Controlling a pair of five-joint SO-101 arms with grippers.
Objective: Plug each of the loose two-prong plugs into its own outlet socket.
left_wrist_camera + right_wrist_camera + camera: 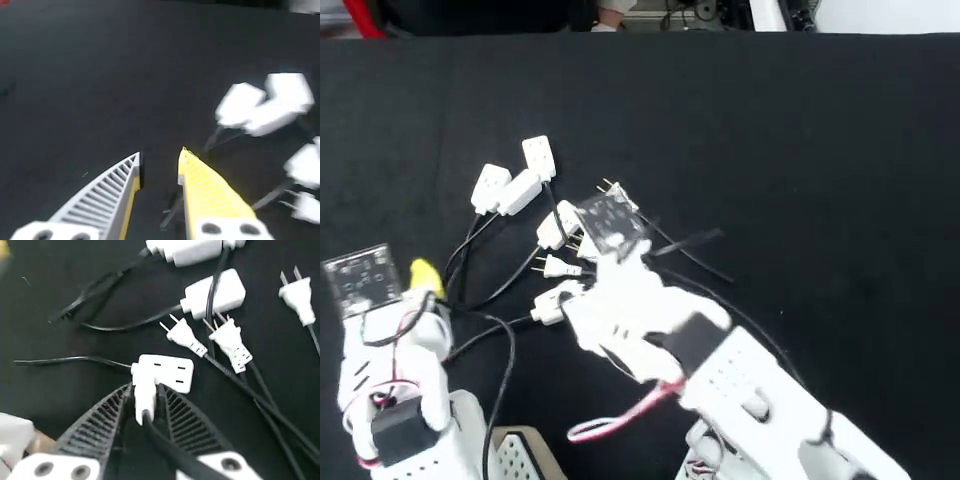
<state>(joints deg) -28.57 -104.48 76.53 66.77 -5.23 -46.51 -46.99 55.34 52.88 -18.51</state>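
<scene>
On the black table [840, 150], the right gripper [145, 390] is shown with its fingers closed around a white plug body [144, 402], which in view overlaps a white outlet socket [167, 372] near the middle of the cord tangle. Whether the prongs are seated cannot be told. The left gripper [160, 156] is held off to the side above bare table, its grey and yellow fingers parted around nothing.

The socket is unbraced, so it is judged likely to be shoved along or twisted if the push is made off-axis. The black cords [260, 400] crossing beside it could also be snagged and dragged.

Four further white sockets [215, 292] are seen beyond, flat-sided blocks trailing dark cords. Three loose plugs [186, 336] are seen lying near them, small, white and ribbed at the grip, their paired metal prongs bare.
</scene>
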